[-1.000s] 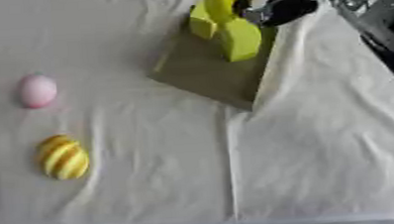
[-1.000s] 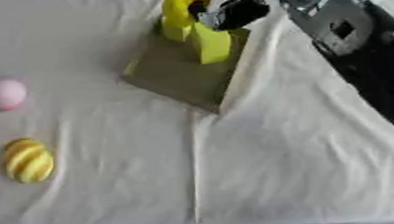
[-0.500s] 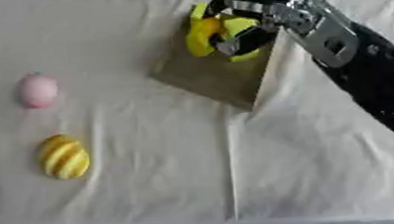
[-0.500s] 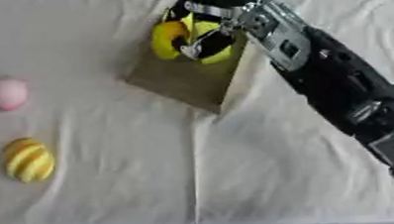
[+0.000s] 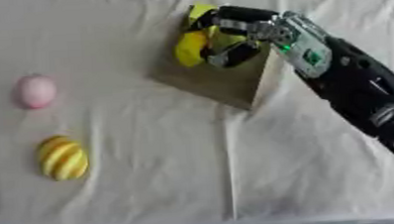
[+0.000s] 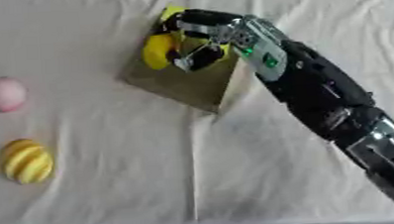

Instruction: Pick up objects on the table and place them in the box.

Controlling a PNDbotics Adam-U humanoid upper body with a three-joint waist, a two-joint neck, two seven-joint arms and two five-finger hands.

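Nearest me, toward the bench's (image 5: pixel 240 190) front-left corner, the yellow striped egg (image 5: pixel 62 157) lies untouched on the white cloth (image 5: pixel 148 112). I judge it waits its turn, well apart from any hand. Just beyond it along the left edge lies the pink egg (image 5: pixel 37 91), also free and on its side.

Further back, right of centre and near the far edge, stands the brown box (image 5: pixel 215 80), set cornerwise to me with one corner pointing toward the front. My right hand (image 5: pixel 230 37) reaches over its far side, the arm coming in from the right edge. Its fingers (image 5: pixel 235 54) are curled around a yellow object (image 5: pixel 191 48), which sits over the box interior. I cannot tell whether the object already touches the box floor. My judgement is that the hold is kept so the piece goes down inside the walls rather than tipping over the rim; release looks to be the step in hand.

My left hand is not visible.
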